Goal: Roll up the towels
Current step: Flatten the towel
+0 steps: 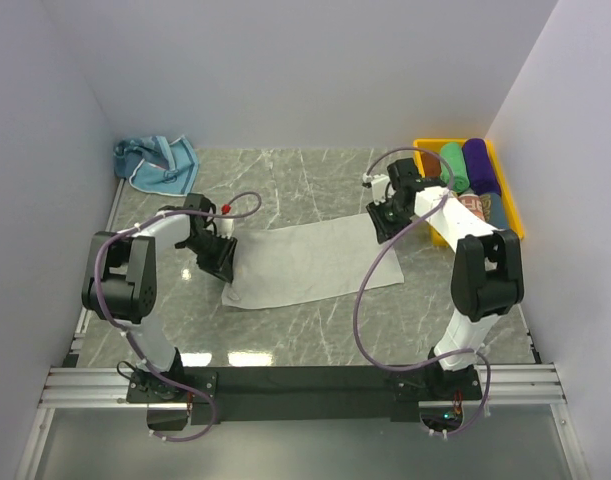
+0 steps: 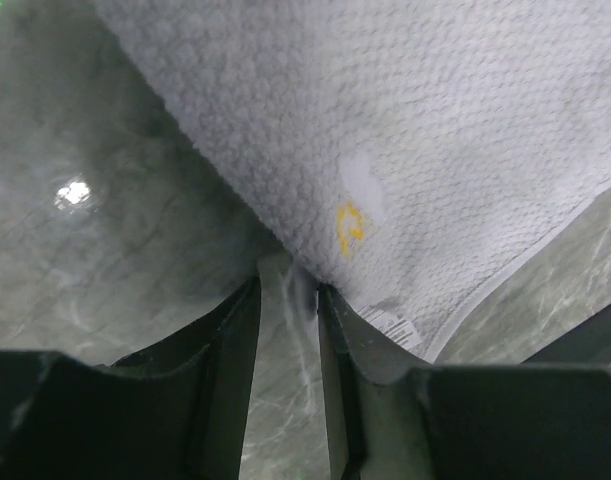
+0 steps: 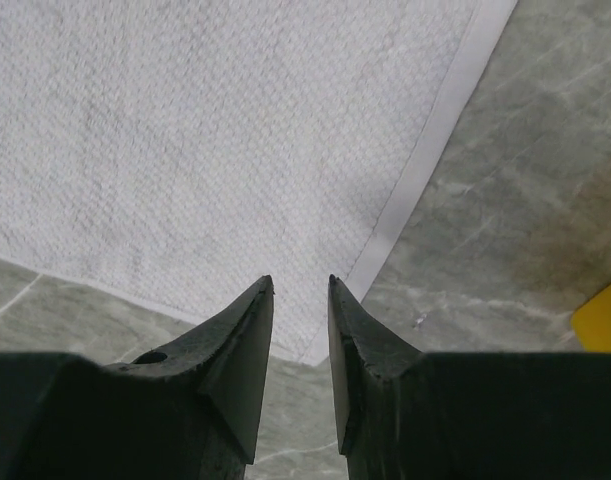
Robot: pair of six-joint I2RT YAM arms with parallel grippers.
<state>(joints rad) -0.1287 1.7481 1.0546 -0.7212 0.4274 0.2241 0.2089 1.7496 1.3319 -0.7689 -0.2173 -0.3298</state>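
A towel [image 1: 315,262] is being gripped for rolling: left tool [image 2: 290,290] part open at its edge, not yet pinching, right tool [image 3: 301,285] narrowed, grip unclear; both ends must turn over evenly.

Overhead camera looks down from behind; wrist cameras (very close) share the grey towel [image 1: 315,262].

The left arm [image 1: 135,270] and right arm [image 1: 485,272] both reach forward and bend down low. The left end effector [image 2: 289,275] has its fingers [image 2: 235,340] close together, with a thin gap. The right end effector [image 3: 301,283] looks the same.
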